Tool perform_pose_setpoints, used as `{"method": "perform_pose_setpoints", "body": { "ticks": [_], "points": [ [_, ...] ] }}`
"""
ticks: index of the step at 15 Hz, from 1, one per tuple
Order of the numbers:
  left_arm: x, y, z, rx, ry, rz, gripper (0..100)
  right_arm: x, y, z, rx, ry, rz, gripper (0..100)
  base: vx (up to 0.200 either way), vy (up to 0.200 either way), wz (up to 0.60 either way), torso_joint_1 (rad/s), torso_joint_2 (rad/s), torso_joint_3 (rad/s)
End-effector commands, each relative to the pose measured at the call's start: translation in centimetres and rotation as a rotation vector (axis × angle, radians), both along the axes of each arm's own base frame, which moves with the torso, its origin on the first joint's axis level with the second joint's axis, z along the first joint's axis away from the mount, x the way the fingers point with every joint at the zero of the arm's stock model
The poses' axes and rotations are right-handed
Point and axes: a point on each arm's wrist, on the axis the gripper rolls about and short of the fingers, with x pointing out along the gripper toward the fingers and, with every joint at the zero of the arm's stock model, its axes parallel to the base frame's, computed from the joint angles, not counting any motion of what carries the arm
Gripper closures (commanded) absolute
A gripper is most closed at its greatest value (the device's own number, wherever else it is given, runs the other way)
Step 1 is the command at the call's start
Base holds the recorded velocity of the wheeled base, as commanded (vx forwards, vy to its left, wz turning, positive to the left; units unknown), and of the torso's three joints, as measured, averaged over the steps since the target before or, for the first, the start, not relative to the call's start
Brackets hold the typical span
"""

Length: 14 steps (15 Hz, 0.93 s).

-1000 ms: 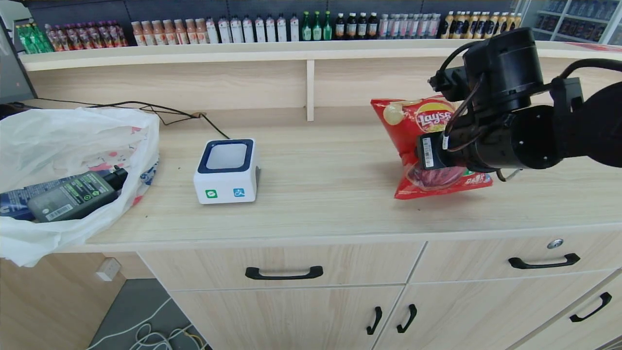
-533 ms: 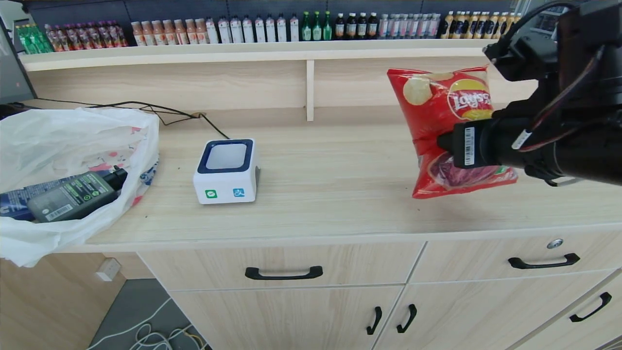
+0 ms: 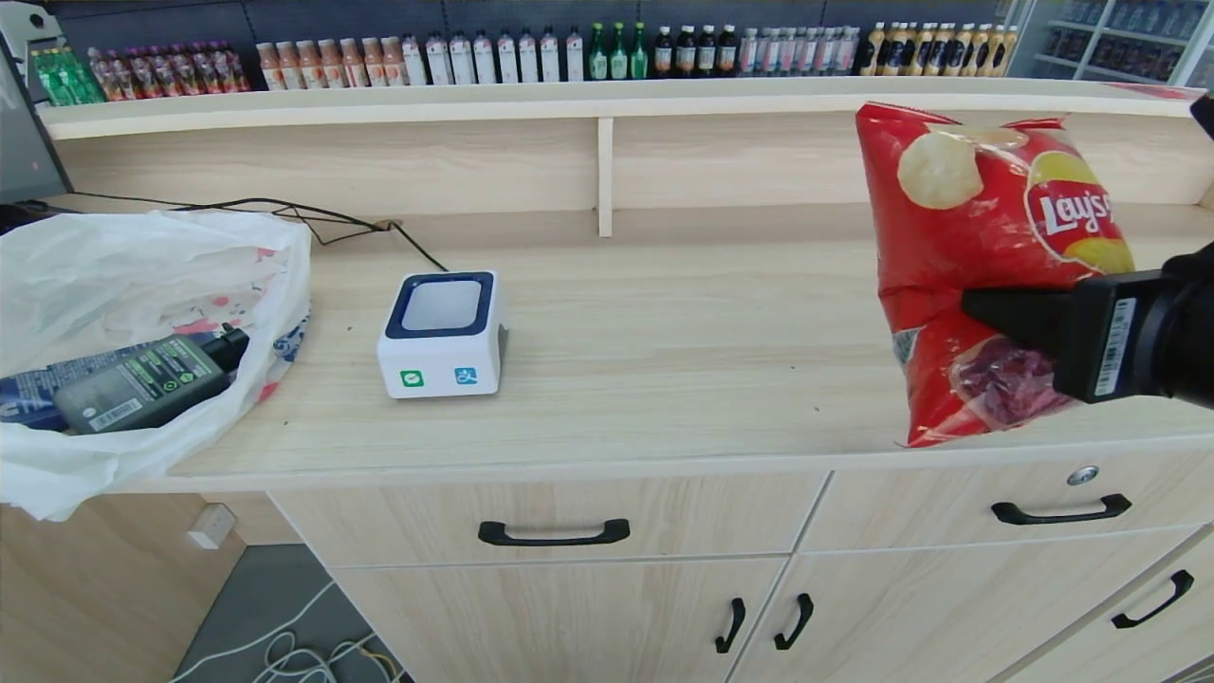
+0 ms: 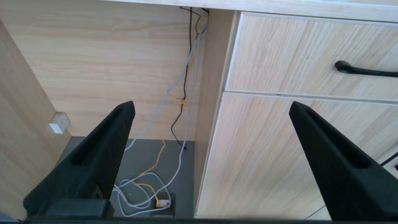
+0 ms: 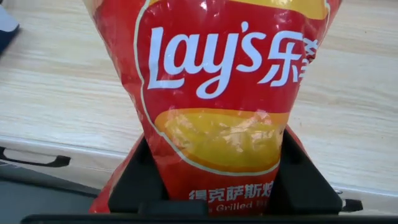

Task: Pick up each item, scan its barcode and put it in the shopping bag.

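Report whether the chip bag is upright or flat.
Upright: the chip bag has its top seam up; the right gripper holds its lower half, jaws shut.

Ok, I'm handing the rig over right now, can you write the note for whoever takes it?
Right gripper: shut on the chip bag, held upright above the counter's right end, right of the scanner.
Left gripper: open, empty, low beside the cabinet front.
Done: a dark bottle lies in the shopping bag at the counter's left end.
Left: apparently scan the chip bag, then bag it.
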Motion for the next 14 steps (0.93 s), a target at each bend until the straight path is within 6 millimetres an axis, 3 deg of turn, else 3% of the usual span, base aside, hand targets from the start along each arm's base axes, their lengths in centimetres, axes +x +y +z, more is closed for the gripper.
{"method": "perform_pose_setpoints", "body": {
  "ticks": [1, 5, 7, 10, 14],
  "points": [
    [0.0, 0.0, 0.0, -0.001, 0.000, 0.000, 0, -1.5, -1.1, -0.7, 0.038, -0.036, 0.031, 100, 0.000, 0.000, 0.00, 0.000, 0.00, 0.000],
    [0.0, 0.0, 0.0, 0.000, 0.000, 0.000, 0, -2.0, -1.1, -2.6, 0.119, -0.101, 0.143, 100, 0.000, 0.000, 0.00, 0.000, 0.00, 0.000],
    [0.0, 0.0, 0.0, 0.000, 0.000, 0.000, 0, -3.2, -1.2, -2.5, 0.169, -0.103, 0.254, 100, 0.000, 0.000, 0.00, 0.000, 0.00, 0.000],
    [0.0, 0.0, 0.0, -0.001, 0.000, 0.000, 0, -3.5, -1.1, -1.5, 0.271, -0.141, 0.400, 100, 0.000, 0.000, 0.00, 0.000, 0.00, 0.000],
    [0.0, 0.0, 0.0, -0.001, 0.000, 0.000, 0, -3.7, -1.1, -1.8, 0.443, -0.147, 0.505, 100, 0.000, 0.000, 0.00, 0.000, 0.00, 0.000]
  ]
}}
